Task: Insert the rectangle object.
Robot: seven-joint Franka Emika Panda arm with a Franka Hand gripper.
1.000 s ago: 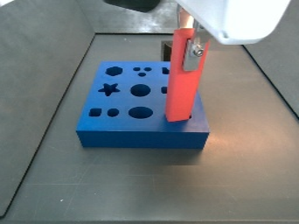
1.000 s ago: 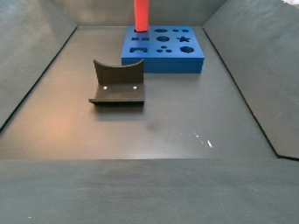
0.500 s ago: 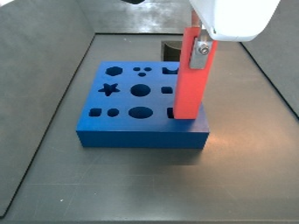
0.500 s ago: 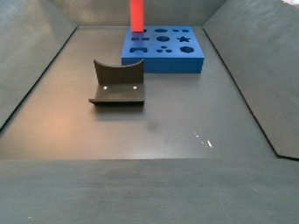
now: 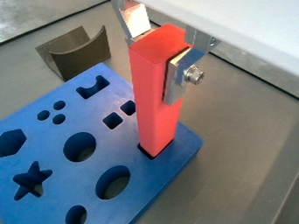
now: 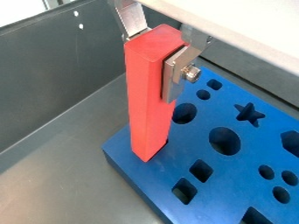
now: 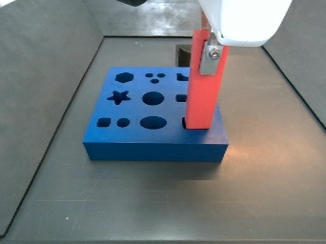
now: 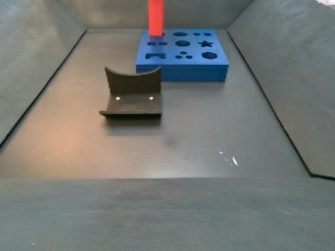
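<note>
The rectangle object, a long bright red bar [image 7: 201, 88], stands nearly upright with its lower end just over a hole at a corner of the blue block [image 7: 133, 119]. My gripper [image 7: 212, 50] is shut on the bar's upper part. In both wrist views the silver fingers [image 5: 183, 75] [image 6: 177, 70] clamp the bar [image 5: 156, 96] [image 6: 149, 96] on two opposite faces, and a dark gap shows around its foot on the block [image 5: 70, 166] [image 6: 222, 166]. In a side view only the bar [image 8: 156, 17] shows above the block [image 8: 197, 61]; the gripper is out of frame there.
The block's top has several shaped holes, among them a star [image 7: 118, 96] and circles. A dark grey curved piece [image 8: 131, 93] stands on the floor apart from the block and also shows in a wrist view [image 5: 73, 48]. Grey bin walls [image 7: 51, 105] surround the floor.
The bar has turned slightly, and its foot has shifted a little over the block's corner hole. The gripper stays shut on it.
</note>
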